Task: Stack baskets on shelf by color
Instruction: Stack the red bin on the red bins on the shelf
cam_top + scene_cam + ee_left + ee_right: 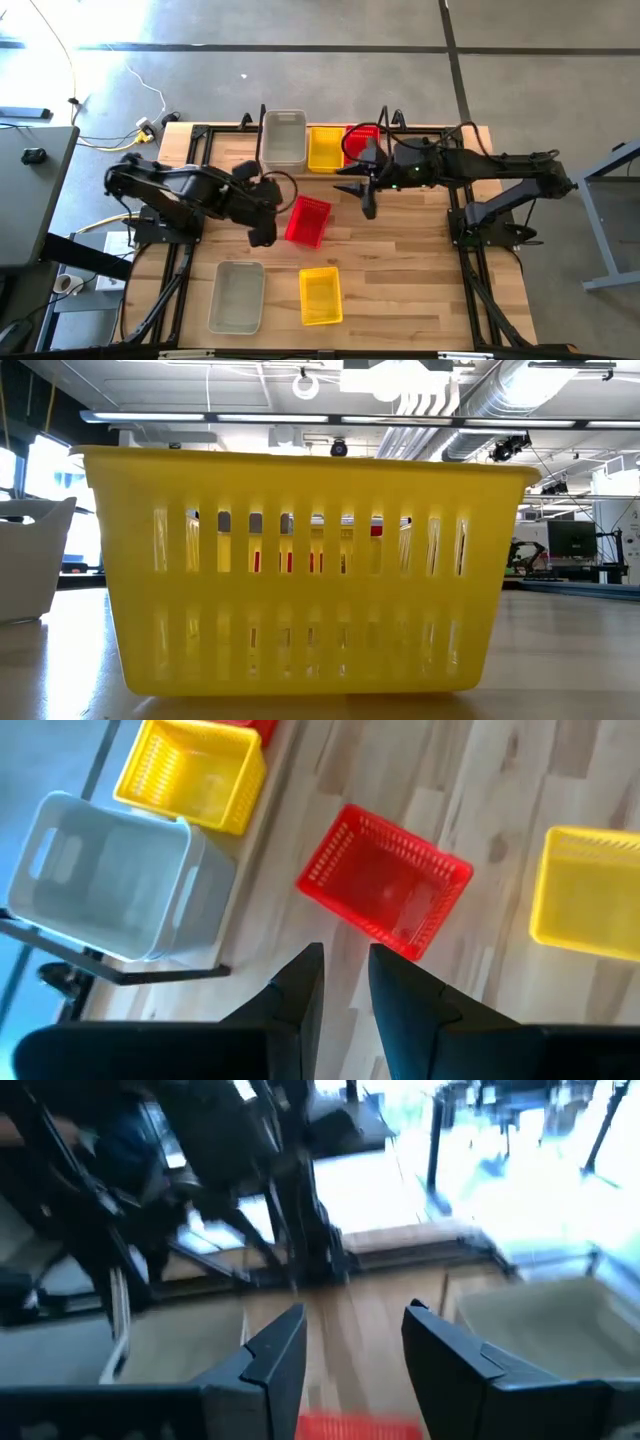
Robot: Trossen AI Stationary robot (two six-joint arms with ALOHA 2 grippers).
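The shelf at the table's far edge holds a grey-white basket, a yellow basket and a red basket side by side. A loose red basket stands at an angle on the table's middle and also shows in the left wrist view. My left gripper hangs just left of it, empty, its fingers only a narrow gap apart. My right gripper is open and empty above the table, just right of and beyond the loose red basket.
A grey-white basket and a yellow basket stand near the table's front edge. The yellow one fills the low view. Black arm-mount frames run along both table sides. Bare wood lies at the right.
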